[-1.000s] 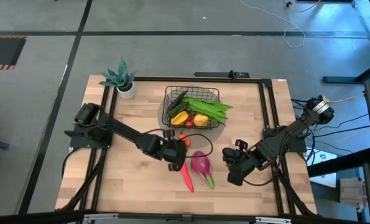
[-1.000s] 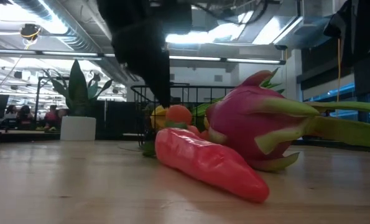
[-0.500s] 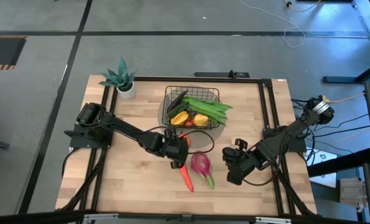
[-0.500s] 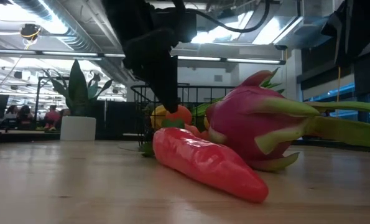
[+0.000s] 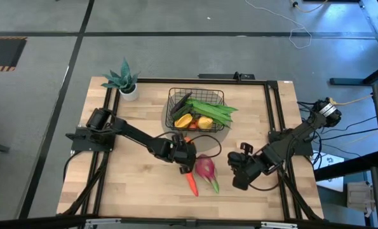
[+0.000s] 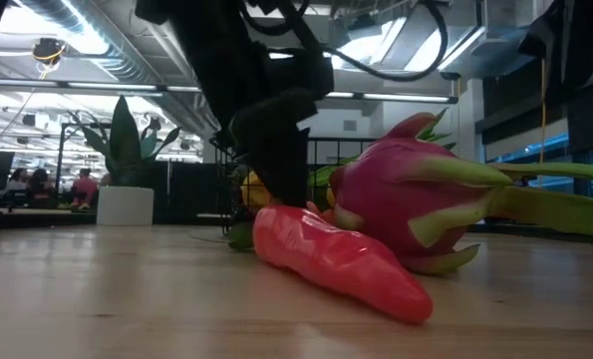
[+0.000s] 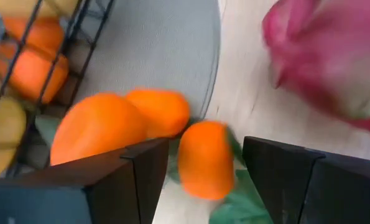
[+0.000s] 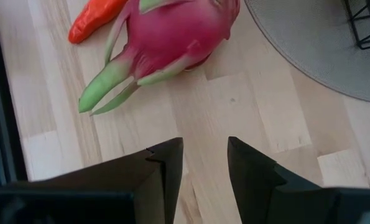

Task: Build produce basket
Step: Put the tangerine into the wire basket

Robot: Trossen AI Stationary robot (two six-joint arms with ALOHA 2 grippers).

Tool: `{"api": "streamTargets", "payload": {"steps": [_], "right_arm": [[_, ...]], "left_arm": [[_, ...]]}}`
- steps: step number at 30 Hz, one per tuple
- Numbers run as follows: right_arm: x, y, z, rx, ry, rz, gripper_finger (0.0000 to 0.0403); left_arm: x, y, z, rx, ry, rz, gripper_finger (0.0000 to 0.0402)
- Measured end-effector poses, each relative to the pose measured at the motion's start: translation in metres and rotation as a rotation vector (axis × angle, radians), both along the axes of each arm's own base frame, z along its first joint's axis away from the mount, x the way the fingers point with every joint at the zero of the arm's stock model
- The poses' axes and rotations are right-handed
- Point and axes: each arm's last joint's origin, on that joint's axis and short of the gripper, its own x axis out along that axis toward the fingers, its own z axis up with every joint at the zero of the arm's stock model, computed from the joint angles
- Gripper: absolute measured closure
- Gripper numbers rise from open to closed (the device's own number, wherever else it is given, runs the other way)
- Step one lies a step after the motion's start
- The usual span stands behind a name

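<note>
A cluster of oranges (image 7: pixel 110 124) with green leaves lies on the table at the grey mat's (image 7: pixel 160 50) near edge. My left gripper (image 7: pixel 204 146) is open, slanting down, with one orange (image 7: pixel 203 162) between its fingers and a gap on each side. In the high view this gripper (image 5: pixel 187 159) is just left of the pink dragon fruit (image 5: pixel 205 168). The red pepper lies nearer the front edge. The black wire basket (image 5: pixel 173 102) holds green bean pods (image 5: pixel 215 109) and a yellow mango (image 5: pixel 204 122). My right gripper (image 5: pixel 238 175) is open above bare wood.
A teal potted plant (image 5: pixel 125 81) stands at the far left corner. The dragon fruit (image 8: pixel 172 31) and the red pepper's tip (image 8: pixel 91 15) lie beyond my right gripper (image 8: pixel 203 149). Bare wood stretches along the table's left and near sides.
My left gripper has come down and gone toward the table's right, onto the oranges next to the dragon fruit. In the low view it now hides the orange that showed beside it before.
</note>
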Motion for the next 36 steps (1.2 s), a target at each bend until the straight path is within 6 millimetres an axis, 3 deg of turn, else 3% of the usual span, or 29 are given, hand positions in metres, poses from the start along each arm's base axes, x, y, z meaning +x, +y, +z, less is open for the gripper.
{"api": "streamTargets", "payload": {"steps": [14,26,31,36], "right_arm": [[-0.001,0.002,0.000,0.003,-0.004,0.007,0.0287],[-0.001,0.002,0.000,0.003,-0.004,0.007,0.0287],[-0.001,0.002,0.000,0.003,-0.004,0.007,0.0287],[-0.001,0.002,0.000,0.003,-0.004,0.007,0.0287]], "left_arm": [[0.003,-0.003,-0.025,-0.052,0.057,0.024,0.0210],[0.000,-0.011,-0.026,-0.053,0.064,0.000,0.0298],[-0.003,-0.011,-0.009,-0.067,0.033,-0.006,0.0298],[-0.012,-0.012,0.024,-0.067,-0.036,-0.007,0.0298]]}}
